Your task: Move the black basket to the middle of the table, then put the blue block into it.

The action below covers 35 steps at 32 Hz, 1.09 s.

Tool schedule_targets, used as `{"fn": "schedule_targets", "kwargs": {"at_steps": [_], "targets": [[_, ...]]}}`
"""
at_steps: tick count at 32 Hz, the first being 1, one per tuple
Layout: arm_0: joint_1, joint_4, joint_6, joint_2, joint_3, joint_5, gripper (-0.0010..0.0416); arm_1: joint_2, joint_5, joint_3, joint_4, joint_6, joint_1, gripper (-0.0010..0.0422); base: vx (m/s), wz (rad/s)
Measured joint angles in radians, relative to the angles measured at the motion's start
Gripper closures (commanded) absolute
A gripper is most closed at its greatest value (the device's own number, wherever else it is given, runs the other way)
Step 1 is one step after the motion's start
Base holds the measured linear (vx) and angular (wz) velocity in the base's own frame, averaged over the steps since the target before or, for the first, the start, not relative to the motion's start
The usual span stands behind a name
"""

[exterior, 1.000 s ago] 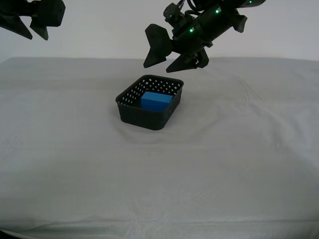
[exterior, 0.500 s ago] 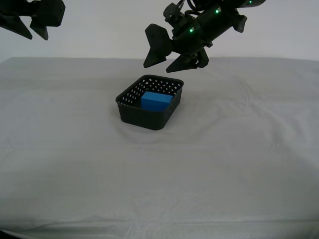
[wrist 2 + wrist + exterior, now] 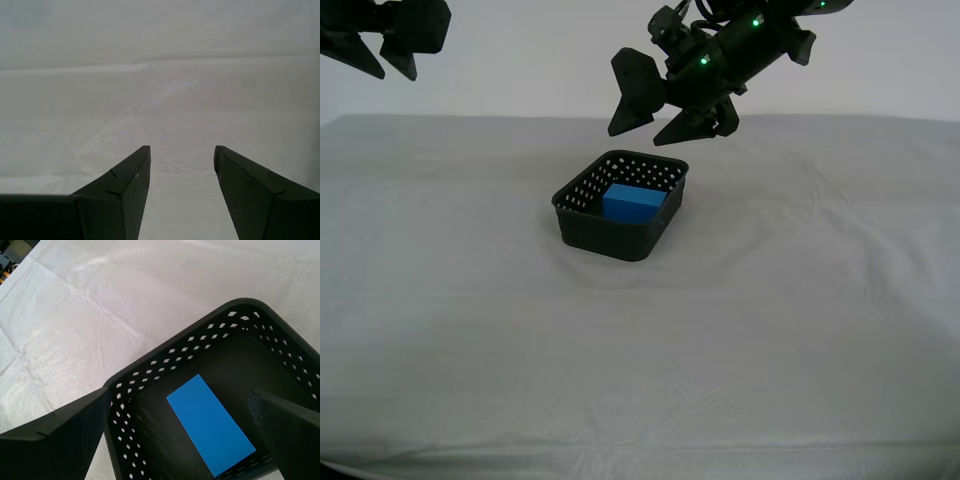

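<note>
The black basket [image 3: 620,205] [image 3: 215,390] stands near the middle of the table [image 3: 800,300], and the blue block [image 3: 633,202] [image 3: 210,423] lies inside it. My first gripper [image 3: 652,120] [image 3: 182,432] hovers open just above the basket's far side, holding nothing. My second gripper [image 3: 380,55] [image 3: 181,170] hangs high at the exterior view's upper left, open and empty, with only bare cloth below its fingers.
The pale cloth covers the whole table [image 3: 160,100] with light wrinkles. A plain white wall rises behind the table's far edge.
</note>
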Motion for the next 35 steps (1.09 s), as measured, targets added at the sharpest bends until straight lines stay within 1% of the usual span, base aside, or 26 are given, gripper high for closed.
{"fn": "schedule_targets", "kwargs": {"at_steps": [35], "targets": [[0.0, 0.0, 0.0, 0.0, 0.0, 0.0, 0.002, 0.0, 0.0, 0.0, 0.0, 0.0, 0.0, 0.0241, 0.0, 0.0]]}}
